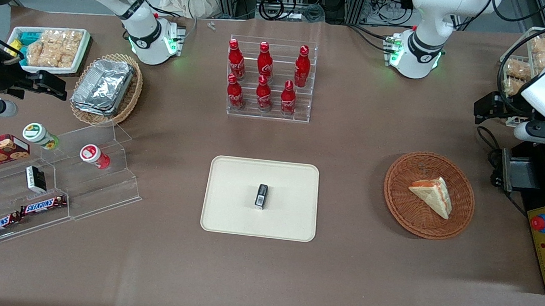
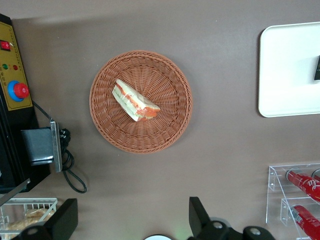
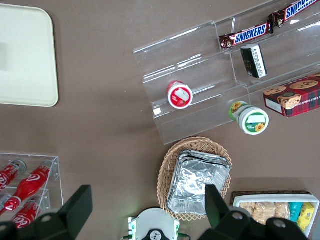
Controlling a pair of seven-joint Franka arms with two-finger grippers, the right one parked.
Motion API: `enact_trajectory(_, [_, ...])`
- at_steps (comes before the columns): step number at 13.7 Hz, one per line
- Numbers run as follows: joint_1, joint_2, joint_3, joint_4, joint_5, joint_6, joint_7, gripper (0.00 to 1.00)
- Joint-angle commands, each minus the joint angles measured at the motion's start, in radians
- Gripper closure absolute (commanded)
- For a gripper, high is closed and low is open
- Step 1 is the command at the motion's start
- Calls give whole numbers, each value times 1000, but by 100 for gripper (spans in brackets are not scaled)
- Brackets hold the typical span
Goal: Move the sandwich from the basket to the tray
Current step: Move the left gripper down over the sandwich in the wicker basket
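Observation:
The sandwich point(image 1: 432, 195) point(image 2: 134, 102), a pale triangular wedge with orange and green filling at its cut edge, lies in the round reddish-brown basket point(image 1: 396, 203) point(image 2: 165, 125). The cream tray point(image 1: 227, 218) point(image 2: 285, 75) sits mid-table beside the basket, with a small black object point(image 1: 261, 195) on it. My left gripper point(image 1: 491, 107) point(image 2: 132, 220) hangs open and holds nothing. It is high above the table, farther from the front camera than the basket and toward the working arm's end. Its fingers point(image 2: 200, 216) are well apart from the basket.
A black control box with a red button point(image 1: 541, 223) stands beside the basket at the working arm's table edge. A clear rack of red bottles point(image 1: 269, 81) stands farther from the front camera than the tray. Acrylic snack shelves point(image 1: 52, 188) and an oval basket of foil containers point(image 1: 105, 86) lie toward the parked arm's end.

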State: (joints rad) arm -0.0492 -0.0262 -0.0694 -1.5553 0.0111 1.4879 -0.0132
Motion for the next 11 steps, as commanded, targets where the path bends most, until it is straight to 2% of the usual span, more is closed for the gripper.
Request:
enact_trajectory(1, [-11, 25, 8, 61, 21, -58, -39, 0])
enact_trajectory(4, [-9, 38, 13, 55, 21, -58, -120, 0])
enact_trajectory(7, [-5, 84, 13, 2, 23, -29, -412, 0])
enact_trajectory(8, [-3, 95, 14, -31, 23, 4, -460, 0])
enact_trajectory(11, [-1, 85, 16, -236, 42, 246, -618, 0])
